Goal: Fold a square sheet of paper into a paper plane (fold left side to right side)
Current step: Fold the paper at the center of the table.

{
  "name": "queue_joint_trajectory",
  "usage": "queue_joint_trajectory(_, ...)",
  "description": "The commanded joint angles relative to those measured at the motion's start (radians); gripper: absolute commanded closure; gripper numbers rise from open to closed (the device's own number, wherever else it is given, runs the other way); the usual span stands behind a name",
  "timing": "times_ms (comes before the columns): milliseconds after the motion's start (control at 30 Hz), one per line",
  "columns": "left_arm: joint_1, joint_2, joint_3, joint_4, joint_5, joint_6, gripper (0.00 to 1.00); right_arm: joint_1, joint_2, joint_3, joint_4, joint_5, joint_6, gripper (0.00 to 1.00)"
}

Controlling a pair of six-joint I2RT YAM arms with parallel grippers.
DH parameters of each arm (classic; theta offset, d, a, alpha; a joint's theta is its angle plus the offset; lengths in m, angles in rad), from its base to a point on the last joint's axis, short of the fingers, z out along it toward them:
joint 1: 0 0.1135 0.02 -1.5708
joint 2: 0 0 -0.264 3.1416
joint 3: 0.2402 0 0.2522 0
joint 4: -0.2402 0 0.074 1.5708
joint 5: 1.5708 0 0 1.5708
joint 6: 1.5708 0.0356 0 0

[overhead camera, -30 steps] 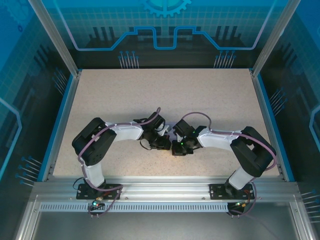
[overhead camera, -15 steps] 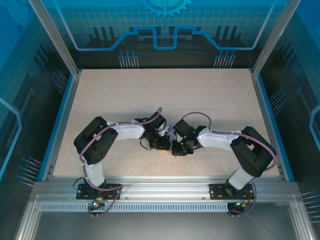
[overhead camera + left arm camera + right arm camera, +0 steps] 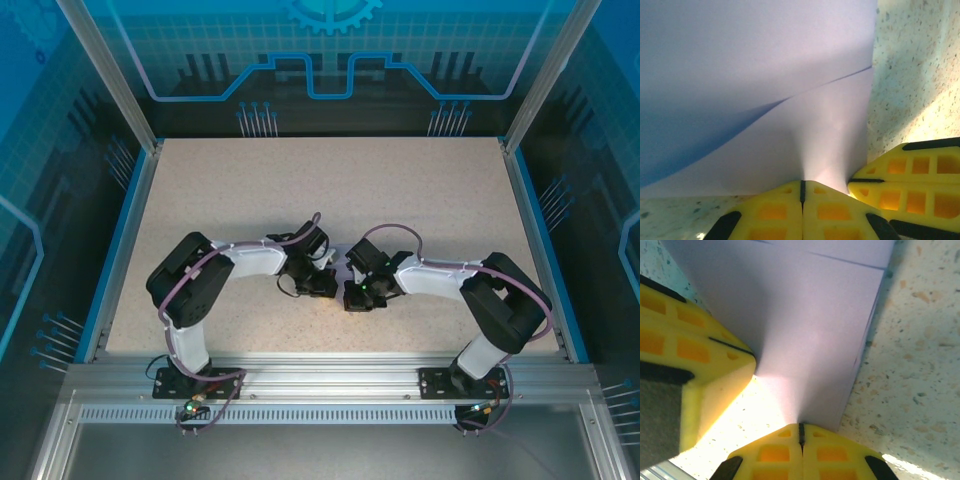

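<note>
A speckled beige desk (image 3: 330, 180) carries two robot arms that meet low over its middle, nearer the front than the back. The white and black left arm (image 3: 250, 262) bends inward. Its yellow-fingered left end effector (image 3: 801, 186) is pinched tight, the two tips pressed together on the near edge of a thin, plain sheet of pale lavender paper (image 3: 790, 100). From the left wrist, the paper rises away from those tips. One layer bows over a flatter one, and a thin dark line runs between them to the paper's straight right edge. Just beside it on the right, almost touching, the right end effector (image 3: 801, 431) is likewise clamped shut on a near corner of the same paper, whose straight right edge casts a narrow shadow on the desk. The matching right arm (image 3: 440, 275) bends in behind it.
</note>
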Motion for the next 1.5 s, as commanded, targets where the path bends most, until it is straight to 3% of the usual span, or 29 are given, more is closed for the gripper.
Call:
queue_joint_trajectory(0, 0.053, 0.020, 0.017, -0.067, -0.106, 0.048, 0.93, -0.010, 0.046, -0.037, -0.137, 0.050, -0.017, 1.00)
queue_joint_trajectory(833, 0.203, 0.039, 0.053, -0.113, -0.127, 0.116, 0.94, -0.010, 0.039, -0.047, -0.141, 0.043, -0.023, 1.00)
queue_joint_trajectory(1100, 0.214, -0.062, 0.028, -0.127, -0.128, 0.110, 0.88, -0.010, -0.008, -0.012, -0.078, 0.009, -0.063, 1.00)
queue_joint_trajectory(1333, 0.222, -0.212, -0.035, -0.132, -0.129, 0.068, 0.74, -0.025, -0.084, 0.080, -0.134, 0.038, -0.154, 0.84)
queue_joint_trajectory(1467, 0.220, -0.292, -0.114, -0.071, -0.076, -0.014, 0.64, -0.052, -0.116, 0.128, -0.187, 0.084, -0.243, 0.73)
